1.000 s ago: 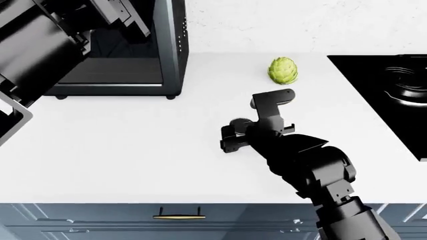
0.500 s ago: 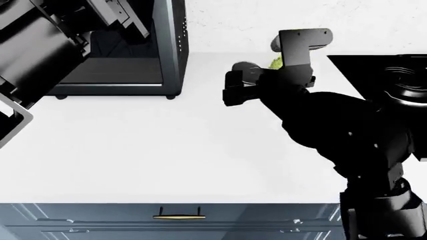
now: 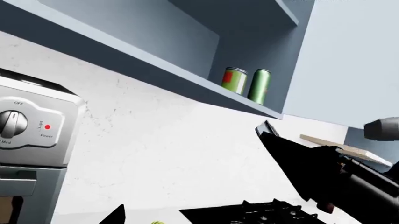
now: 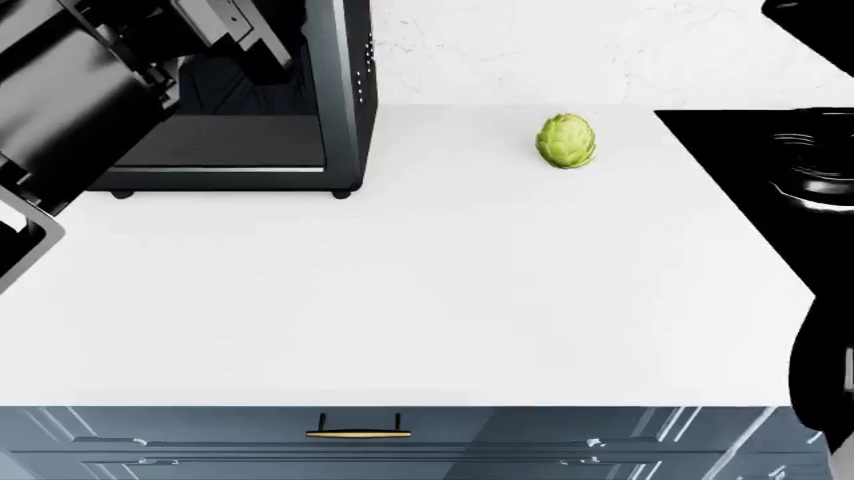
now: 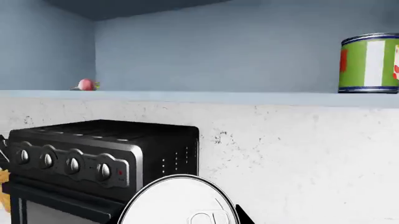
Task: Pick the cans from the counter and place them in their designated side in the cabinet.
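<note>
A can [image 5: 181,205] was seen end-on just in front of the right wrist camera, its pale lid and pull tab filling the lower edge of that view. As it hung at the level of the toaster oven [image 5: 93,154] with nothing beneath it, the right gripper was judged to be clamped on it, though its fingers were barely shown. Whether the left gripper was apart or together could not be told.

Above the held can ran the cabinet shelf [image 5: 187,97], where a green-and-white labelled can [image 5: 371,63] was already standing at one end and a small radish [image 5: 85,85] lay well apart at the other. On the counter [image 4: 400,300] only an artichoke [image 4: 566,140] was seen, and no can.

Placement in the cabinet was judged to be the step in hand. The held can sat below the shelf edge, so the edge could be struck if the can were pushed forward before being lifted clear. The standing can could be knocked over if the approach were made too close beside it. The wrong side could also be chosen, since the radish end appeared meant for other goods. A slip was possible too, because the grip itself could not be checked.
</note>
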